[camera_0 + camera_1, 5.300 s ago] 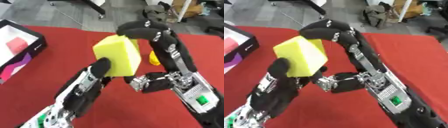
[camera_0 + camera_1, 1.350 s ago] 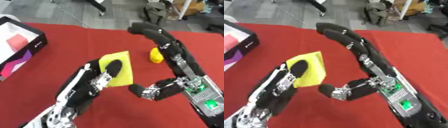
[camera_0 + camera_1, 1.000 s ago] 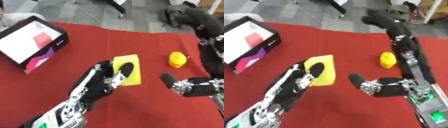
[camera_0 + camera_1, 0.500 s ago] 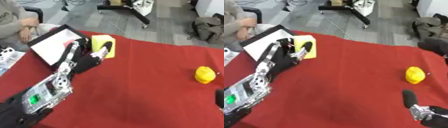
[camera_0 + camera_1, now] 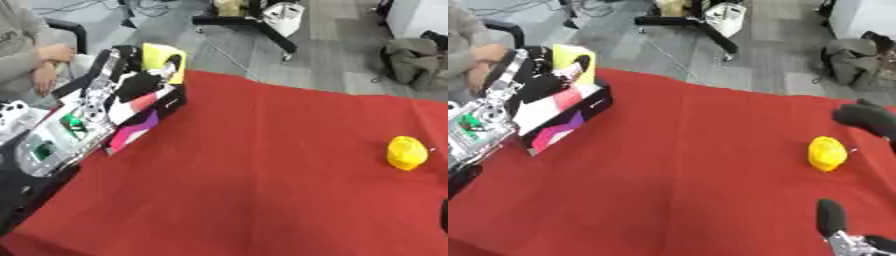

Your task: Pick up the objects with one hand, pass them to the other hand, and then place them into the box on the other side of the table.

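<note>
Left hand (image 5: 140,82) now over black box (image 5: 162,107), fingers curled round yellow cube (image 5: 164,60); one yellow round object (image 5: 407,152) on red cloth (image 5: 262,175); right hand (image 5: 829,220) grip unclear; no legible writing

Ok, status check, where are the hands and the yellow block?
Left hand over the box, curled round the yellow block. Right hand idle at lower right, fingers unclear. Small yellow object alone on the red table; nothing in the way.

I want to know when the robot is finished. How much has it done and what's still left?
Handover looks done: the left hand holds the yellow block above the box, not yet released. Left: drop it in, then do the small yellow object lying on the red table.
</note>
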